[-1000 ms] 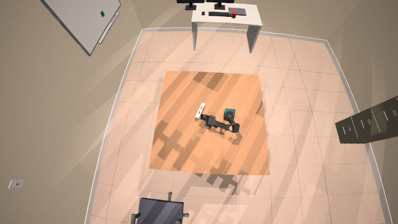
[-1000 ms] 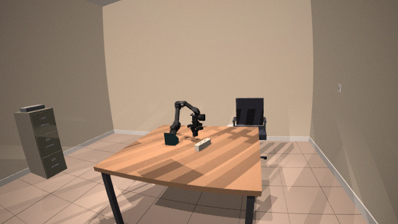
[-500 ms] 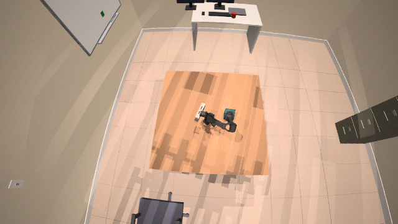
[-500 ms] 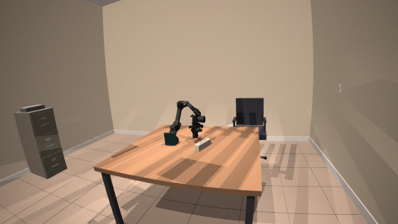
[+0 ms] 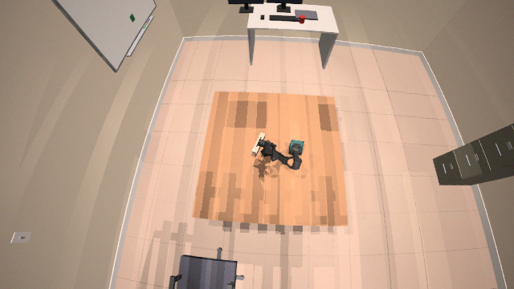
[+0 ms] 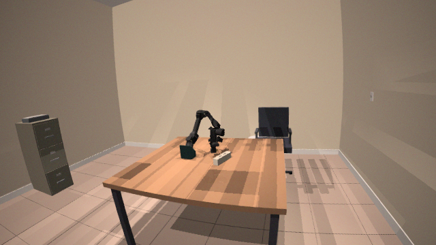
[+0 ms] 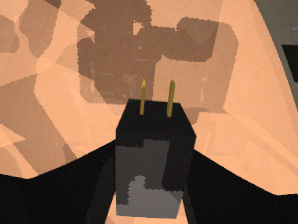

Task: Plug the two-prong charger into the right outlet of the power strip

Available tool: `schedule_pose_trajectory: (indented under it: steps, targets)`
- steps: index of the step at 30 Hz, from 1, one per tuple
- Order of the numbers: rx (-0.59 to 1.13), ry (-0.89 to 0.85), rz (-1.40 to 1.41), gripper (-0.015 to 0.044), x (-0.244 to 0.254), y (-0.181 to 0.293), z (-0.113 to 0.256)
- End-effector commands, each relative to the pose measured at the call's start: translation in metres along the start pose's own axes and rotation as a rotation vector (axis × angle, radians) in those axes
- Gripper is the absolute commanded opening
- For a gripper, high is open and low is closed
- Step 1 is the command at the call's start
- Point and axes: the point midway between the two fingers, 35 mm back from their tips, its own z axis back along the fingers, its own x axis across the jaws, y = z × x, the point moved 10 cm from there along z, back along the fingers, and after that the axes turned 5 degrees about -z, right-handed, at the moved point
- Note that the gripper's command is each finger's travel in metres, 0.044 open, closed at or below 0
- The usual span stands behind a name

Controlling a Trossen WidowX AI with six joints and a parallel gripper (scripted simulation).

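The black two-prong charger (image 7: pixel 149 175) is between my fingers in the wrist view. Its two brass prongs (image 7: pixel 143 97) (image 7: pixel 171 99) are bare, point away from me and are in no outlet. My gripper (image 7: pixel 150 147) (image 6: pixel 213 149) is shut on the charger's sides. The white power strip (image 5: pixel 255 150) (image 6: pixel 221 159) lies on the table. In the top view the dark wrist overlaps the strip's middle; in the exterior view the gripper stands just behind and left of the strip, above the table. The strip is not in the wrist view. Its outlets are too small to tell apart.
The wooden table (image 5: pixel 305 201) (image 6: pixel 153 184) carries the arm on its teal base (image 5: pixel 296 142) (image 6: pixel 187 152), to the right of the strip in the top view. Striped shadows cross the table top. An office chair (image 5: pixel 206 273) (image 6: pixel 273 122) stands beyond the table edge.
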Motion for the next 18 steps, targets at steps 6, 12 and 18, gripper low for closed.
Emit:
schedule_pose_trajectory:
  steps: [6, 12, 18]
  targets:
    - [0.002, -0.006, -0.157, 0.0000, -0.017, 0.007, -0.005]
    - [0.003, -0.013, -0.260, 0.0000, -0.028, 0.012, -0.009]
    - [0.004, -0.021, -0.362, 0.0000, -0.038, 0.018, -0.013]
